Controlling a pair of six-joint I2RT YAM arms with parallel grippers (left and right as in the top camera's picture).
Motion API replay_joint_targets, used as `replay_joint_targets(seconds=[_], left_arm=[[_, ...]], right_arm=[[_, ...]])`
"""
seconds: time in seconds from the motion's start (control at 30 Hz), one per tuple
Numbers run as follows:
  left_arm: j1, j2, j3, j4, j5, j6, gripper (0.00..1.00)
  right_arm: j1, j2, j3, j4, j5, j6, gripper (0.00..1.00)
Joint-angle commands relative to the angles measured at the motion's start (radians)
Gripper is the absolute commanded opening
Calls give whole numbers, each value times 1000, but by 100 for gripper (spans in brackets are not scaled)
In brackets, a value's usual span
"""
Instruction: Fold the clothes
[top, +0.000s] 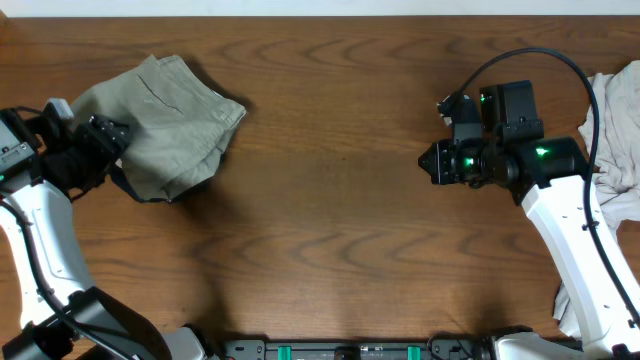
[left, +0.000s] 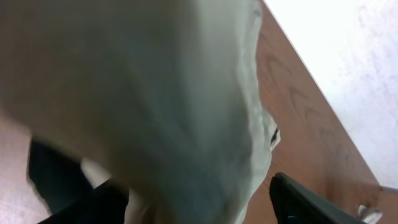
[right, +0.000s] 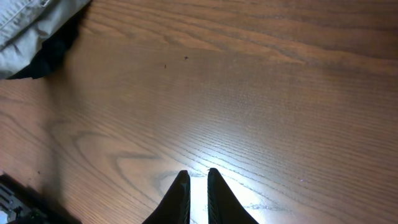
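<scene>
Loosely bunched, shorts (top: 170, 125) run left-right (left gripper (top: 115, 138) open).

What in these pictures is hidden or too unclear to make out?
Left gripper: the left wrist view is filled by the blurred shorts, so its grip is unclear.
Pale garments: cut off by the overhead view's right edge and partly covered by the right arm, so their number is unclear.
</scene>
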Motion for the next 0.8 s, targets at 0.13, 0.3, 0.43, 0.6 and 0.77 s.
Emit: replay_joint_targets(seconds=[0.13,0.3,0.43,0.6,0.77], left_arm=[[69,-163,36,-128,-49,63,82],[107,-306,36,-145,-48,63,64],[51,-336,36,-81,-40,79,9],[-47,-229,36,16,-40,238,6],[-100,-39,36,95,-78,423,6]], right_arm=[[-5,-5,6,0,0,7,11],[-5,-5,6,15,0,8,12],[-5,-5,6,43,0,16,13],[-5,-5,6,98,0,79,16],[-5,-5,6,105,-1,113,16]])
